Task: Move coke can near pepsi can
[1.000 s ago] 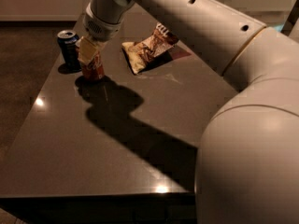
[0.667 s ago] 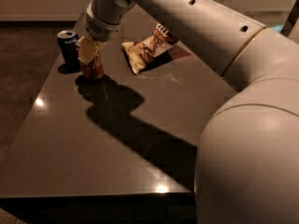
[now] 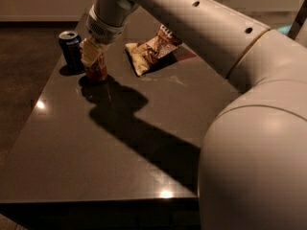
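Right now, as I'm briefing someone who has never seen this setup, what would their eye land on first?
The huge pale robot arm fills the right foreground and reaches to the far left corner of the table. There its gripper sits over the red coke can, close beside the dark blue pepsi can. A crumpled chip bag lies further right.

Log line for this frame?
gripper over red-orange aluminium coke can | can upright on dark table | beside dark blue aluminium pepsi can
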